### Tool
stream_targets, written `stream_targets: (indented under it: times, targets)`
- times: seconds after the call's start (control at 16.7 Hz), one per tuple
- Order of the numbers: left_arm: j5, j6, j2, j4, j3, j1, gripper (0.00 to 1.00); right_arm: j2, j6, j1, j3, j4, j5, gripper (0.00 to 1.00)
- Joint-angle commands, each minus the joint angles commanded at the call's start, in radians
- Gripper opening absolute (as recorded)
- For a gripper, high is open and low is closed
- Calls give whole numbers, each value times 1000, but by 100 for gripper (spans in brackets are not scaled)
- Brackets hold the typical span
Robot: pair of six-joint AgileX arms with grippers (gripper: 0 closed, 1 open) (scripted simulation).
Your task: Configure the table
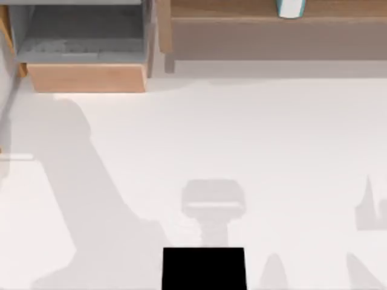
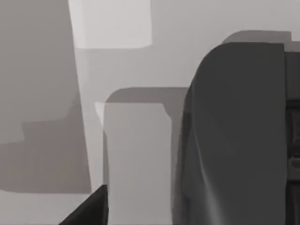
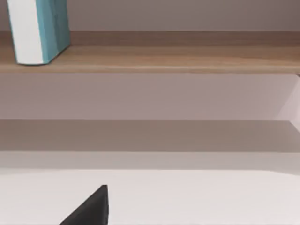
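two pieces of furniture stand along the far edge of the surface (image 1: 242,151), the large plain white tabletop that spreads across nearly the whole top view. one is a grey box with a wood front (image 1: 87,77), at the far left corner, its open inside facing up. the other is a light-brown wooden shelf unit (image 1: 272,24), running from beside the box to the far right. one white and teal container (image 1: 291,8) stands upright on the shelf, toward the right; the right wrist view shows the same container (image 3: 38,30) resting on the board of the shelf unit (image 3: 178,61), with a shadowed strip beneath it and the white surface (image 3: 197,197) in front. one black rectangle (image 1: 204,268) sits at the near edge of the top view, about the middle. several soft grey shadows lie on the white top, the widest slanting from the far left toward the near edge. the left wrist view shows one dark grey rounded body (image 2: 234,136) close to the lens over pale grey planes. i cannot tell whether the jaws of the left arm or of the right arm are apart or together.
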Motion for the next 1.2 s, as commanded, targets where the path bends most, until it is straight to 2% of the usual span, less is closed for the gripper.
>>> stream_targets:
  times: [0.3,1.08,1.2]
  targets:
    - [0,-1,6,4,-4,-2,100,0,0,0,0,0,0,100]
    - [0,-1,6,4,-4,-2,2,0,0,0,0,0,0,100]
    - [0,-1,6,4,-4,-2,0,0,0,0,0,0,0,100]
